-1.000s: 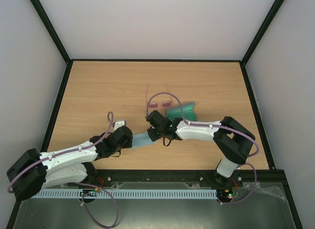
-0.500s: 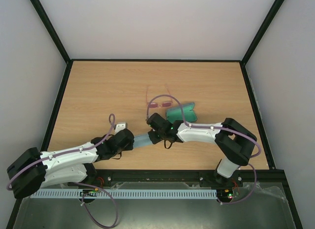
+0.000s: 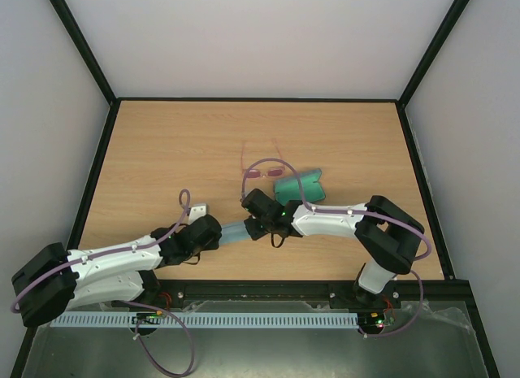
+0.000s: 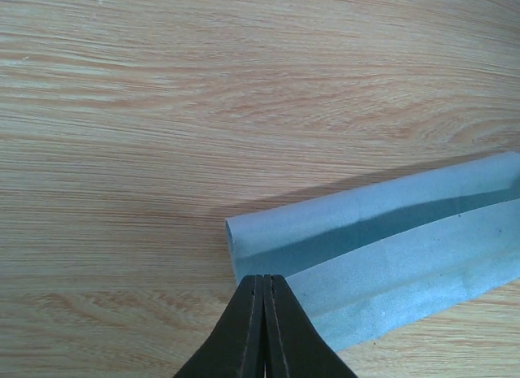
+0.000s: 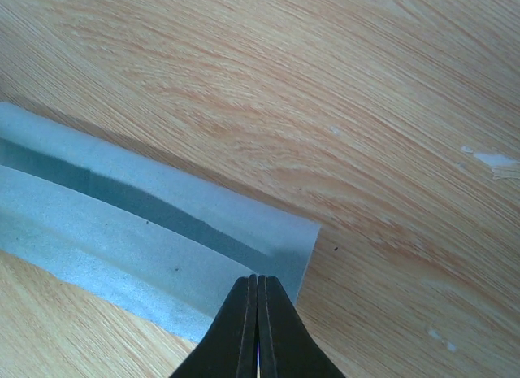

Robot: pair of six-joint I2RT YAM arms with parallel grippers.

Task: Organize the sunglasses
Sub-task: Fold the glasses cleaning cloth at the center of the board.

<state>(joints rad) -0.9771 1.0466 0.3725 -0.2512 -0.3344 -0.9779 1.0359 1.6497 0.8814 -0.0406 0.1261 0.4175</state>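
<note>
Near table centre in the top view, the sunglasses [image 3: 264, 171] lie flat on the wooden table [image 3: 162, 150]. Lenses face the arms and the thin temple arms run off toward 12 o'clock. A purple cable loop from the right arm crosses over the frame. No gripper touches them.

At 4 o'clock from the sunglasses, just beside them, sits the teal case [image 3: 299, 186], partly under that cable and the right forearm.

At 7 o'clock from the sunglasses, near but apart, is the light-blue cloth [image 4: 390, 256]. It is folded over lengthwise, with a darker slot showing between its layers. It lies on the table between the two wrists.

Left gripper [image 4: 264, 282]: fingers pressed fully together with only a hairline seam between them. Tips sit on the near edge of the cloth's open end, apparently pinching it. The cloth runs away toward 3 o'clock in the left wrist view.

Right gripper [image 5: 258, 282]: same closed pinch, tips on the cloth's other end by its corner. The cloth runs toward 9 o'clock in the right wrist view.

Both forearms angle inward over the near half of the table, wrists low.
</note>
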